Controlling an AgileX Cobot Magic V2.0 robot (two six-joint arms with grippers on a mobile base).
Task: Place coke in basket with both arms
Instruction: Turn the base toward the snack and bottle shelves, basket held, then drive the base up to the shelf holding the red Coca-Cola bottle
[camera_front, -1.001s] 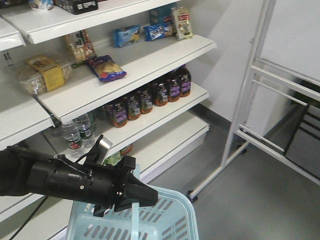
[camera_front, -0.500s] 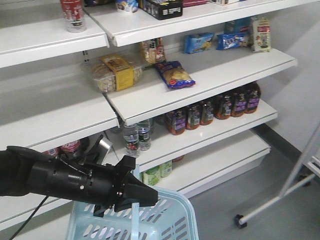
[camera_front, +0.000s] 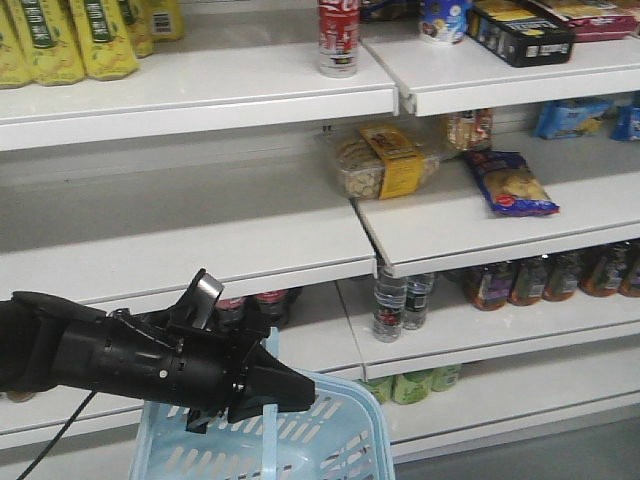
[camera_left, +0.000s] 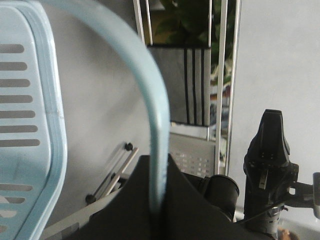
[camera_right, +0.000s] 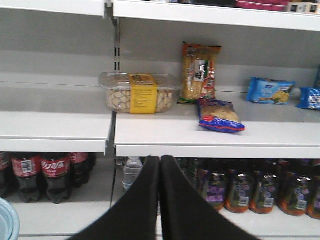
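Front-facing view: the left tool (camera_front: 288, 392) is pinching the swing handle (camera_front: 268, 440) of the pale blue basket (camera_front: 325, 432), low in the picture. In the right wrist view, the right tool (camera_right: 160, 162) has its fingers pressed together, pointing at the snacks. The coke (camera_front: 338, 38) stands upright on the top shelf (camera_front: 200, 95), well apart from both tools.

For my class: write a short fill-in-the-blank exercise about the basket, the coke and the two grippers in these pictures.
1. The left gripper is shut on the basket's ____.
2. The coke stands upright and is wrapped mostly in ____.
3. The right gripper, its fingers pressed together, holds ____.

Missing words: handle; red; nothing.
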